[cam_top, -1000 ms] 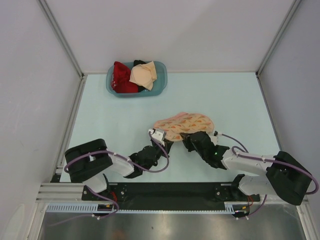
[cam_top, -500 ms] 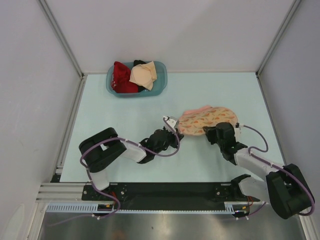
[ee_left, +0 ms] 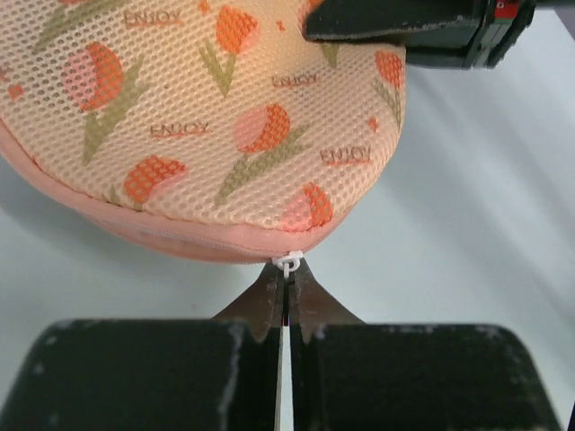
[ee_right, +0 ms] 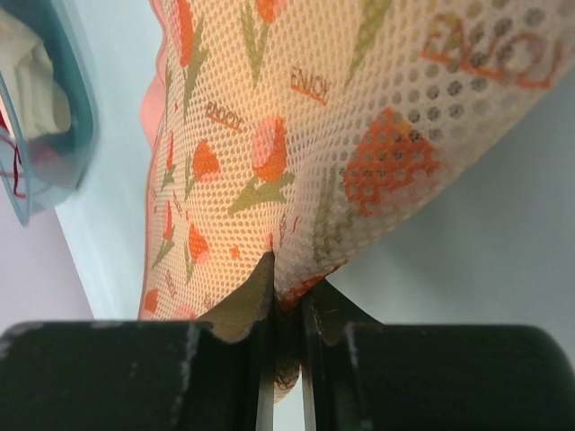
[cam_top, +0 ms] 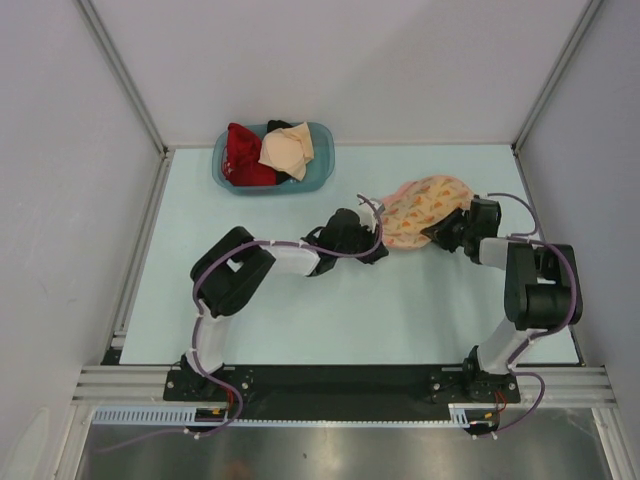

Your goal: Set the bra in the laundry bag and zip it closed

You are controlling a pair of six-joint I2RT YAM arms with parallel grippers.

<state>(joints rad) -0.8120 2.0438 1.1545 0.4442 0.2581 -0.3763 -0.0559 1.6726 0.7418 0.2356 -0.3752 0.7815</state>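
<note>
The laundry bag (cam_top: 428,205) lay stretched between the two grippers. The left gripper (ee_left: 287,280) squeezed the white zipper pull (ee_left: 287,263). The right gripper (ee_right: 287,278) pinched the bag's other side. The bra did not show.

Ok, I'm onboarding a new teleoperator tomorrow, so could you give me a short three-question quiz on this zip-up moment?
1. True or false: the left jaws are shut on the white zipper pull at the rim of the laundry bag.
2. What do the right jaws pinch? A a yellow strap; B the bag's mesh fabric; C nothing.
3. Fill in: the red garment and the beige garment lie in the ____.

Key: 1 true; 2 B; 3 blue basket.
</note>
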